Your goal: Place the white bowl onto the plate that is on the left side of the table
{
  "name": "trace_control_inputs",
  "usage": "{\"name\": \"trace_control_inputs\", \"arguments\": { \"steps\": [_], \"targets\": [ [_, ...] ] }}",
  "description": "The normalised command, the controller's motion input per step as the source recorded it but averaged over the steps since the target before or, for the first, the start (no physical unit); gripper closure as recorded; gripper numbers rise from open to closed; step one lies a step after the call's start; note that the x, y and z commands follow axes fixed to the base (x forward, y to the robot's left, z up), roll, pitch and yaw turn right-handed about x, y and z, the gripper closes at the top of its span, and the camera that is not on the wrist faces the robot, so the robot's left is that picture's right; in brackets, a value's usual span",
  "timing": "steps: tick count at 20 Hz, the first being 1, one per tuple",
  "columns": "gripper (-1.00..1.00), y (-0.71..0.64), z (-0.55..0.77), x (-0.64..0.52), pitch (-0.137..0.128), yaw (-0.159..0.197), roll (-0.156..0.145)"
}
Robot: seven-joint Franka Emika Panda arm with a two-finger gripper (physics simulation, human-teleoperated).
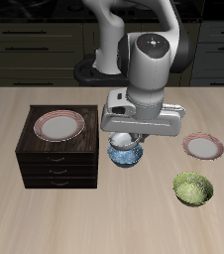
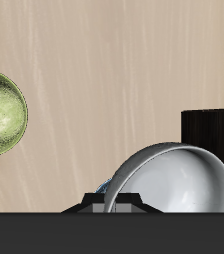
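Note:
My gripper (image 1: 125, 140) hangs over the middle of the table, beside the dark cabinet. It is shut on the rim of the white bowl (image 1: 124, 144), which shows large and tilted in the wrist view (image 2: 178, 179), close against the gripper (image 2: 114, 204). Just below it the blue patterned bowl (image 1: 126, 156) stands on the table; a sliver of it shows in the wrist view (image 2: 104, 187). The plate (image 1: 202, 147), with its pale pink-red rim, lies flat and bare on the table, well to the side of the gripper. It is out of the wrist view.
A dark wooden drawer cabinet (image 1: 56, 159) stands beside the gripper, with a browner-rimmed plate (image 1: 59, 125) on top; its corner shows in the wrist view (image 2: 209, 129). A green bowl (image 1: 193, 189) sits near the table's front edge, in front of the plate, and shows in the wrist view (image 2: 0, 111).

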Motion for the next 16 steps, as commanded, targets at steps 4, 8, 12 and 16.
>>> {"name": "trace_control_inputs", "arguments": {
  "steps": [4,8,12,16],
  "targets": [
    [1.00,0.17,0.19,-0.52,-0.063,0.048,0.015],
    [1.00,0.25,0.17,-0.48,-0.039,0.011,0.005],
    [1.00,0.31,0.08,-0.31,-0.023,0.003,0.040],
    [1.00,0.44,-0.02,-0.38,-0.012,-0.009,0.043]
  ]
}}
